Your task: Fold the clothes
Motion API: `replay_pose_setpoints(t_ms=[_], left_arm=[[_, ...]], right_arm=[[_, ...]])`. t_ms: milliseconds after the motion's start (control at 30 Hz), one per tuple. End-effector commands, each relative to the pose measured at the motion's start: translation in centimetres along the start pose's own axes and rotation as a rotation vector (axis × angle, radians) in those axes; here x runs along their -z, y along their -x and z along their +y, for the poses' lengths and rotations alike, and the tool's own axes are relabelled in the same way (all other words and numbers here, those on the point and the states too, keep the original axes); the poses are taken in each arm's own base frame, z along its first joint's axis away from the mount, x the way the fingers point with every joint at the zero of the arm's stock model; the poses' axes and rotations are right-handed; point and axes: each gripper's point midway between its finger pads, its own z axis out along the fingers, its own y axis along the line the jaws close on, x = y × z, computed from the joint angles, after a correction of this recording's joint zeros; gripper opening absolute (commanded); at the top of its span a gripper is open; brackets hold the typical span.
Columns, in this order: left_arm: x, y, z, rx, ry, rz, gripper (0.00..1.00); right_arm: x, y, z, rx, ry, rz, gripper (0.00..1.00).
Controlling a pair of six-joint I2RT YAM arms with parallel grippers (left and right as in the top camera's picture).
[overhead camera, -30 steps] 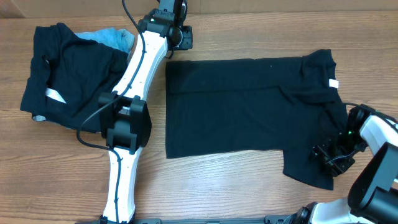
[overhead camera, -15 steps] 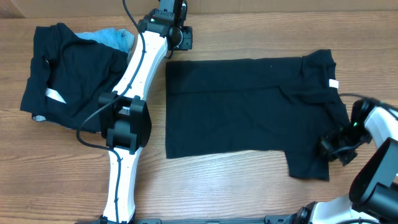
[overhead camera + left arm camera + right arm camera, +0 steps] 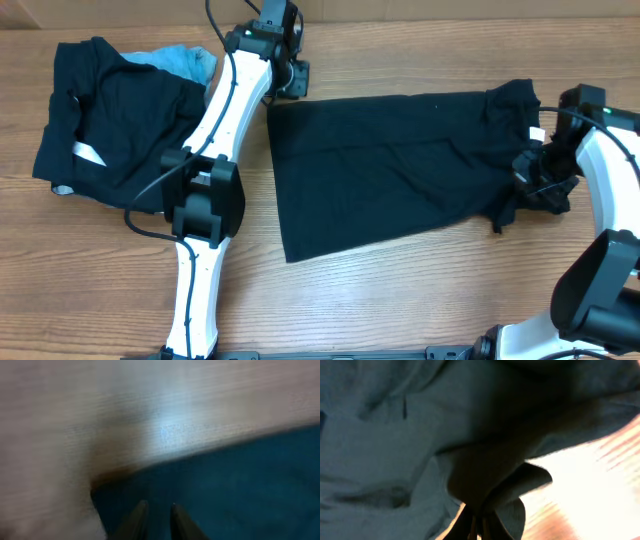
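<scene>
The black T-shirt (image 3: 390,170) lies spread across the middle of the table, its white neck tag (image 3: 537,135) at the far right. My right gripper (image 3: 528,185) is shut on a bunch of the shirt's right side, which hangs lifted off the wood. In the right wrist view the fabric (image 3: 485,475) rises in a dark fold from my right gripper (image 3: 479,522). My left gripper (image 3: 292,85) is at the shirt's back left corner. The left wrist view is blurred: my left gripper (image 3: 158,507) shows a narrow gap over dark cloth (image 3: 240,485).
A pile of other clothes sits at the far left: a black garment with a slanted white strip (image 3: 88,155) and a light-blue one (image 3: 185,58). The left arm's white links (image 3: 215,130) stretch between the pile and the shirt. Bare wood (image 3: 400,300) lies in front.
My right gripper shut on the shirt's lower right part and carried it up and toward the back. The shirt's front left corner slid right. My left gripper shifted slightly toward the shirt.
</scene>
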Motion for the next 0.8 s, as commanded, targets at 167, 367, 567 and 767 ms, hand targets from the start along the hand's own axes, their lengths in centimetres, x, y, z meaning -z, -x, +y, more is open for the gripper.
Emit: replay_pose_setpoints(t_ms=[167, 367, 567, 767], left_arm=[[6.1, -1.1, -3.0, -0.028, -0.092, 0.010, 0.40], [7.9, -3.6, -3.5, -0.025, -0.104, 0.092, 0.36], [9.1, -8.2, -2.5, 0.039, -0.097, 0.286, 0.37], [13.1, -8.8, -2.3, 0.012, -0.098, 0.247, 0.28]], right_arm=[[0.8, 2.0, 0.3, -0.017, 0.022, -0.076, 0.04], [0.9, 2.8, 0.8, -0.015, 0.041, -0.110, 0.04], [1.1, 3.6, 1.2, -0.012, 0.059, -0.142, 0.04], [1.1, 3.9, 1.4, -0.012, 0.065, -0.153, 0.04]])
